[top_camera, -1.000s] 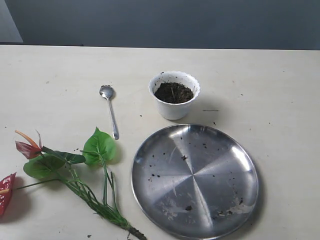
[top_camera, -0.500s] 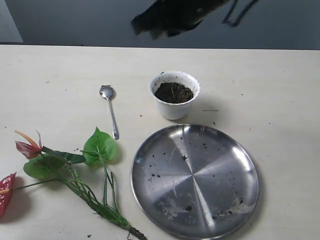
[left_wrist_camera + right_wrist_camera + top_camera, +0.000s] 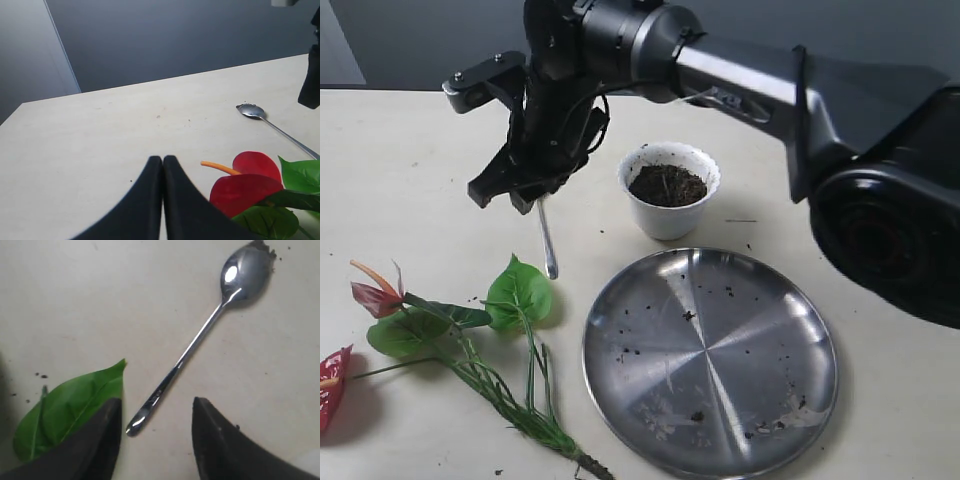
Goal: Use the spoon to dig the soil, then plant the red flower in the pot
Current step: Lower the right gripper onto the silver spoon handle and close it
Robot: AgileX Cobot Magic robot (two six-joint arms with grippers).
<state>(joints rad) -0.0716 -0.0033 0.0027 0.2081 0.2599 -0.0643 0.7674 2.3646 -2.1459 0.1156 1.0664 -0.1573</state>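
Your right gripper [image 3: 500, 195] hangs over the spoon [image 3: 200, 335], fingers [image 3: 220, 450] apart and empty. Your left gripper [image 3: 163, 165] has its fingers pressed together, holding nothing. The steel plate [image 3: 709, 360] lies near the front edge of the surface [image 3: 400, 170]. The red flower [image 3: 450, 350] lies at the front left corner. The pot [image 3: 669, 190] with soil [image 3: 667, 185] stands mid-surface.

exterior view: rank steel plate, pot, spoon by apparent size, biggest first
1. Steel plate, clearly largest.
2. Pot.
3. Spoon: thin, and its bowl is hidden behind the right gripper, so its full length is unclear.
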